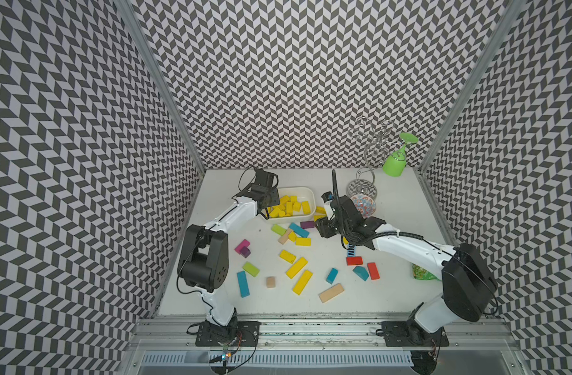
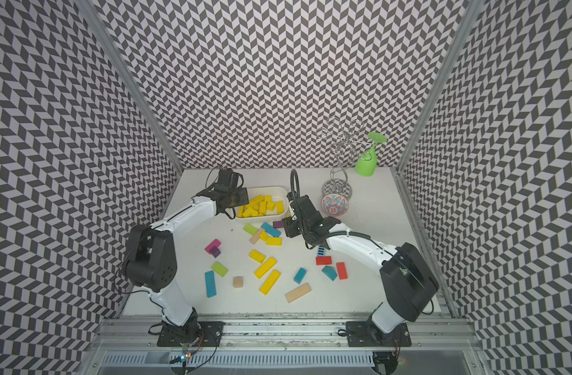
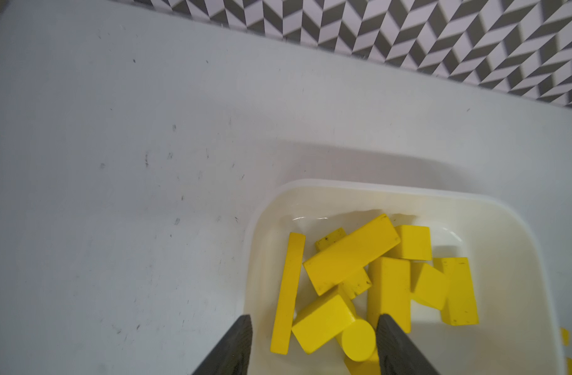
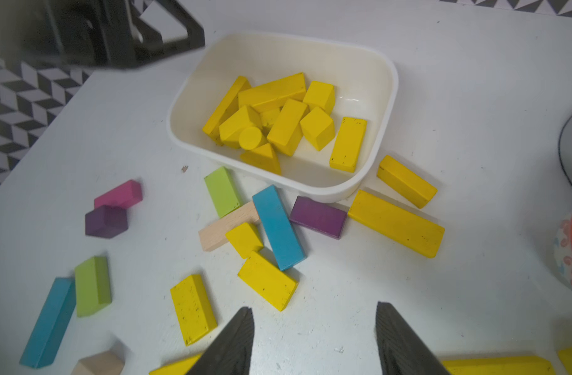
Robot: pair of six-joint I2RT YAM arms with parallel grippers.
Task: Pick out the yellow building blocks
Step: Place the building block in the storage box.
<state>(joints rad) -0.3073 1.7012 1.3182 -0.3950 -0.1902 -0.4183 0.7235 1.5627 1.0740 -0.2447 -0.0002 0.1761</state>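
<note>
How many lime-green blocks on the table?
2. One lime-green block by the white bin's near wall; another beside the long blue bar near the left arm. The right arm could hide more.

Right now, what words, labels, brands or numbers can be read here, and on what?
None can be read.
Any print on the green packet is too small and blurred to read.
The bowl bears only a pattern.
The yellow blocks and tray show no lettering.

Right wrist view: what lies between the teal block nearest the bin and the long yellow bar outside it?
A purple block separates the teal block from the long yellow bar; the right wrist view shows it.
</note>
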